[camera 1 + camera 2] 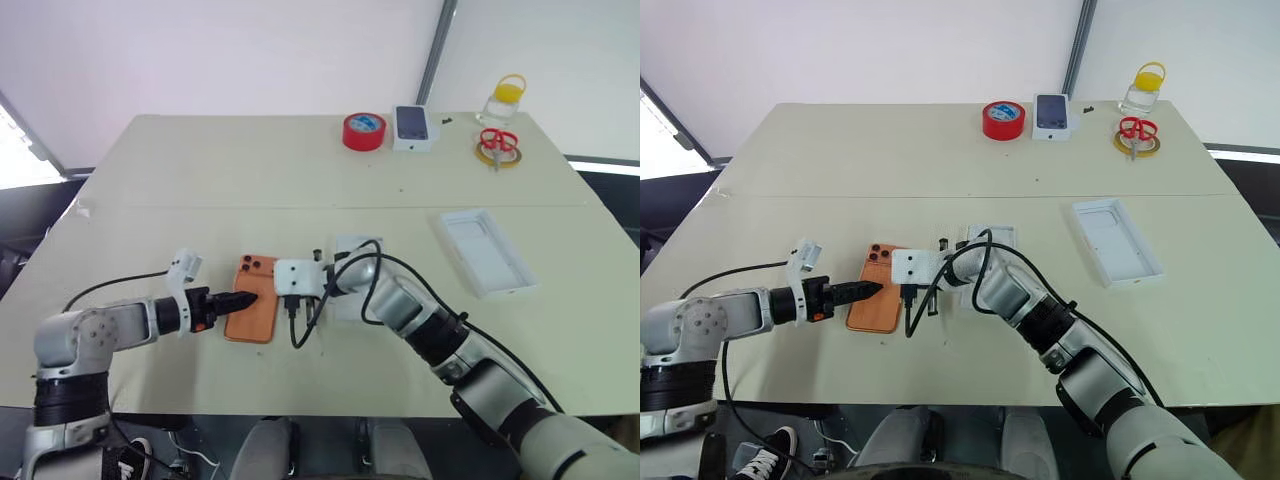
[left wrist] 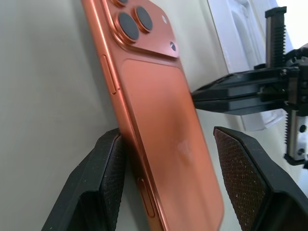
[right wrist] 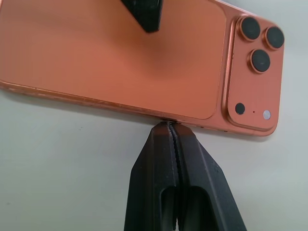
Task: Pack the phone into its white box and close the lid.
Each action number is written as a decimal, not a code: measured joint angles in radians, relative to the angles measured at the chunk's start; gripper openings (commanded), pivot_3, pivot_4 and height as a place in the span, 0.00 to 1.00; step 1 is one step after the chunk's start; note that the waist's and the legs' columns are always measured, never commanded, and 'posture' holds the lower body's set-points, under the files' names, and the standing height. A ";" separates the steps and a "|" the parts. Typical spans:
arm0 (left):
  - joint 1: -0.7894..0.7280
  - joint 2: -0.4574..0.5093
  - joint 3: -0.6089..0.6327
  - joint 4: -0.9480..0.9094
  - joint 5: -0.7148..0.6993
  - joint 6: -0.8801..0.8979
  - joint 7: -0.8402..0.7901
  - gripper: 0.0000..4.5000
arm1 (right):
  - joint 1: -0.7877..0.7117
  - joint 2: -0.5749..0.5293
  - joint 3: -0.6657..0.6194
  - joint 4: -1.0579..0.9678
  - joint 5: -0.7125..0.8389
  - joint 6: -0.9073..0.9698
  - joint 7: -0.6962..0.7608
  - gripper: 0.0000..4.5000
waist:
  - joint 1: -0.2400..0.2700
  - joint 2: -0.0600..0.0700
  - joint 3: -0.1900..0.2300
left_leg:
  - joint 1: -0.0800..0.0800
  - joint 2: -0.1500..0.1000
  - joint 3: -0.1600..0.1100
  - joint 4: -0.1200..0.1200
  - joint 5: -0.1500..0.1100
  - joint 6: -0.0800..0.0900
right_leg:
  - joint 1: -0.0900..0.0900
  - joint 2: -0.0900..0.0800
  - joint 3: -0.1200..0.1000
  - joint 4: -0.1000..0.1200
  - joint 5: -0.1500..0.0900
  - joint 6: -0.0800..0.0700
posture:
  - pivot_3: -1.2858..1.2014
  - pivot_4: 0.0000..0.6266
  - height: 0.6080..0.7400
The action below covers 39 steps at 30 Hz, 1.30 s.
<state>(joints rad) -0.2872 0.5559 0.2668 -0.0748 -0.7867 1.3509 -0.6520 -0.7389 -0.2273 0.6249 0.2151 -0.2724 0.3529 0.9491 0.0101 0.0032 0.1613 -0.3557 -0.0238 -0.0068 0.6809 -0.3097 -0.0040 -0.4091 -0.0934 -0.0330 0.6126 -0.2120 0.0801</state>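
Nearest the camera, the orange phone (image 1: 253,300) lies camera side up on the pale surface (image 1: 200,170), its lens cluster at the far end. From the left, the left end effector (image 1: 247,298) reaches over the phone with its two black fingers (image 2: 98,183) spread apart; in the left wrist view one finger sits beside the phone's long edge and the other stands clear on the opposite side, so nothing is gripped. From the right, the right end effector (image 3: 171,126) is clenched, its two fingers pressed together, and their joined tip meets the phone's other long edge near the camera end, as the right wrist view shows. Just beside the phone on the right, partly hidden by the right arm's wrist, lies the white box (image 1: 357,250). Well apart to the right rests the lid (image 1: 485,252), open side up. Along the far edge stand a red tape roll (image 1: 364,131), a small white box printed with a dark phone (image 1: 414,127), red-handled scissors (image 1: 497,141) and a yellow-capped bottle (image 1: 507,98).
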 measured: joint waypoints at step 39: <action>-0.017 -0.065 0.233 0.240 -0.209 0.196 -0.052 0.00 | 0.038 0.066 -0.189 0.004 0.154 -0.018 -0.070 0.06 | -0.029 -0.016 0.009 | -0.021 0.000 -0.001 -0.007 0.004 -0.006 | -0.022 -0.003 0.000 0.001 0.003 0.003 | 0.52 0.24 1.00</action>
<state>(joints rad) -0.3045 0.4913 0.4993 0.1650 -0.9962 1.5468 -0.7042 -0.7014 -0.1618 0.4355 0.2191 -0.1185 0.3351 0.8790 -0.0187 -0.0124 0.1698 -0.3768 -0.0238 -0.0082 0.6735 -0.3061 -0.0102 -0.4306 -0.0966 -0.0327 0.6138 -0.2095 0.0832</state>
